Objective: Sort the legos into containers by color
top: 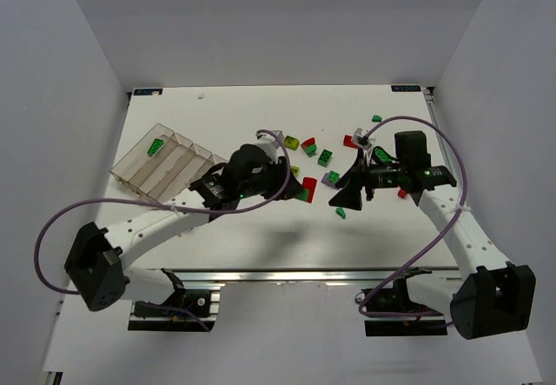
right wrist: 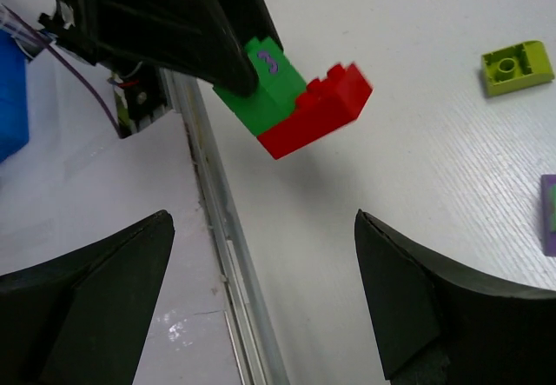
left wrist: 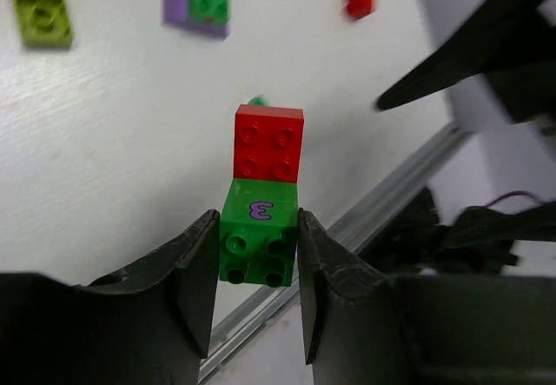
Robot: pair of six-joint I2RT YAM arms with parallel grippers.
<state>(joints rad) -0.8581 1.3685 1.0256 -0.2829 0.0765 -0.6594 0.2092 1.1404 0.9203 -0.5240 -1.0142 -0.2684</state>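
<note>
My left gripper [left wrist: 258,289] is shut on a green lego [left wrist: 258,237] marked with a purple sign; a red lego [left wrist: 269,142] is stuck to its far end. From above, this pair [top: 308,188] sits at the table's middle front, at the left gripper [top: 300,189]. My right gripper [top: 352,189] stands open just right of it; in its own view the green lego [right wrist: 261,85] and red lego [right wrist: 317,107] hang ahead of the wide, empty right gripper [right wrist: 261,298]. The clear divided containers [top: 165,163] lie at the left and hold one green lego [top: 155,147].
Loose legos lie scattered behind the grippers: yellow-green [top: 291,142], green [top: 323,156], purple [top: 331,177], red [top: 350,141], and a small green one [top: 340,213] in front. The metal rail [right wrist: 230,255] of the table's front edge runs below the right gripper.
</note>
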